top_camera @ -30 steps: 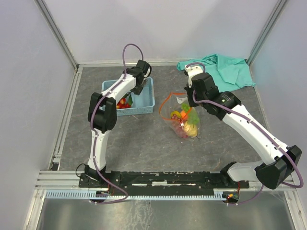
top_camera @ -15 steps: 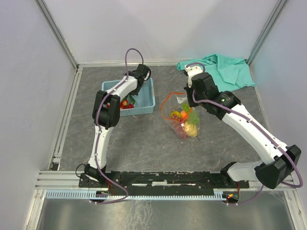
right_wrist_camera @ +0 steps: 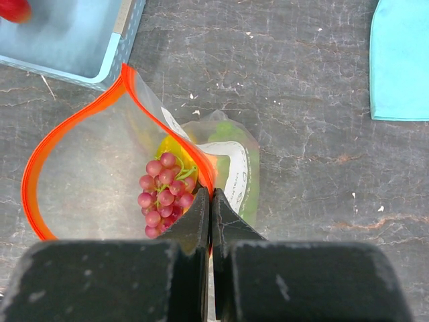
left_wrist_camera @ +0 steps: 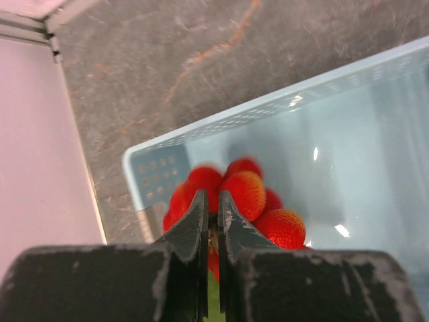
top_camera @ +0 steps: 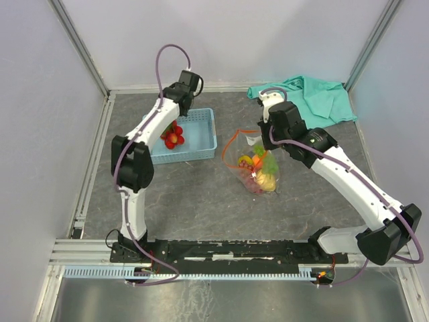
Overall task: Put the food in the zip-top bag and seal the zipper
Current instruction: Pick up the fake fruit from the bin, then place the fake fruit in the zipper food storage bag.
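Observation:
My left gripper is shut on the stem of the red strawberry bunch, which hangs above the light blue basket. From above, the strawberries show below the left gripper, over the basket's left half. The zip-top bag lies in the middle with its mouth held open. My right gripper is shut on the orange zipper at the mouth's right side. Purple grapes and yellow and green fruit lie inside the bag.
A teal cloth lies crumpled at the back right, and its edge shows in the right wrist view. The basket stands left of the bag. Metal rails and grey walls border the table on three sides.
The left gripper closed on the strawberry bunch inside the basket and lifted it, the arm swinging up and to the left. The right arm and the bag stayed where they were.

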`<state>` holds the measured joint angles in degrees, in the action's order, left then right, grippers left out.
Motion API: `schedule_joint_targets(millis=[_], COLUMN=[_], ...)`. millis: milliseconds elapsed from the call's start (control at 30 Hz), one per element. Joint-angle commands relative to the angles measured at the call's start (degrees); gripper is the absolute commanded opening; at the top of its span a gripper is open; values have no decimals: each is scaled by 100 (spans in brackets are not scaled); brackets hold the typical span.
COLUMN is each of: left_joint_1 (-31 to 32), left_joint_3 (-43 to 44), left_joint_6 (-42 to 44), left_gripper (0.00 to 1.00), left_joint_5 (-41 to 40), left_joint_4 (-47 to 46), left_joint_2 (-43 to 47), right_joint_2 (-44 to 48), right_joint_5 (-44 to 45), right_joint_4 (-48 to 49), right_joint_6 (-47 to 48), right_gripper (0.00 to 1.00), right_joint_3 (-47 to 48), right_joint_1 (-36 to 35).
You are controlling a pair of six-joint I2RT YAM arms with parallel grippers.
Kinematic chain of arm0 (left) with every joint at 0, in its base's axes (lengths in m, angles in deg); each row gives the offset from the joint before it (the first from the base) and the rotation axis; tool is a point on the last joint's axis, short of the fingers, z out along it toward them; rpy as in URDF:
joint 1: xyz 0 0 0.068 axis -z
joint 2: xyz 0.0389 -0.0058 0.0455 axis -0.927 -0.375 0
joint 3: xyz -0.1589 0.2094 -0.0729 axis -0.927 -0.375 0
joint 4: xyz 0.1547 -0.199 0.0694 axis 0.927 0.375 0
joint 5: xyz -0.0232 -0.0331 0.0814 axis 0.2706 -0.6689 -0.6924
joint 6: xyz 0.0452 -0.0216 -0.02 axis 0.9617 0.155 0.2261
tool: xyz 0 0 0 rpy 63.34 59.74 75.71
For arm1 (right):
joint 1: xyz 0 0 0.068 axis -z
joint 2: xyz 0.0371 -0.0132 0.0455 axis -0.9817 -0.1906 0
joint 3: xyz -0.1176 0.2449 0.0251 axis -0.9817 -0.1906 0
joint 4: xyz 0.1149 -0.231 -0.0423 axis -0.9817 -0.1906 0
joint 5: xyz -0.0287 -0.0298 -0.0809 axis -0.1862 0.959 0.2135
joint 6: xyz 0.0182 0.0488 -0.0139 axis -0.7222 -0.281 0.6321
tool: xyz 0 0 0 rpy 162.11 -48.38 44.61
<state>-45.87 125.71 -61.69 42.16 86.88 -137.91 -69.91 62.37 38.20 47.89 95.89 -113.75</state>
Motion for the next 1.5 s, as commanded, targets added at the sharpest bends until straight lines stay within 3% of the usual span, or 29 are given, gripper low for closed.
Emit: schedule_joint_targets(millis=[0, 400, 800, 1100, 1467], left_joint_1=[4, 48, 374, 1331, 2260], left_joint_3=[-93, -802, -2433, -3067, -3358], left_joint_6=[-308, -1429, -2967, -3845, -4135], left_gripper=[3, 3, 3, 3, 3], left_joint_5=[-116, 1394, 3389, 3259, 2569], left_joint_4=[-173, -403, -1812, -2630, -2840], left_joint_2=[964, 2928, 4812, 5421, 5394], right_joint_2=[319, 588, 882, 1018, 1215], right_joint_5=[-71, -183, -205, -194, -176], right_joint_4=[363, 670, 767, 818, 893], right_joint_6=[-154, -470, -756, -938, -1164], right_gripper=[1, 1, 1, 1, 1], right_joint_3=[-68, -378, -636, -791, -972], right_joint_1=[28, 23, 24, 28, 24])
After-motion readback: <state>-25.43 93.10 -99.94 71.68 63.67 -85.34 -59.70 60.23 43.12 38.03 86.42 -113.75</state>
